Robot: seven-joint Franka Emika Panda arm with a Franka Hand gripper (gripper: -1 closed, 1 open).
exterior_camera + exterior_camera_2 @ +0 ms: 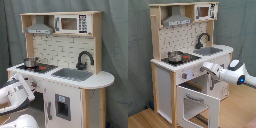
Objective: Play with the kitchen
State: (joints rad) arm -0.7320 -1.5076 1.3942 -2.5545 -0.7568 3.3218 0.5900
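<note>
Grey curtain behind the kitchen (188,60), oven door (198,102) hanging open, small pot (175,56) on the stove. Gripper (205,69) at the front panel's knobs, just right of the stove; fingers spread wide.

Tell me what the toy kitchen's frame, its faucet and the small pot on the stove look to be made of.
Kitchen frame: light wood or wood-look board, pale matt tan side panels, with white painted fronts.
Faucet: black, smooth curved spout, probably plastic or coated metal; cannot tell which.
Pot: silvery and reflective, likely metal or metallic-finish plastic.
</note>
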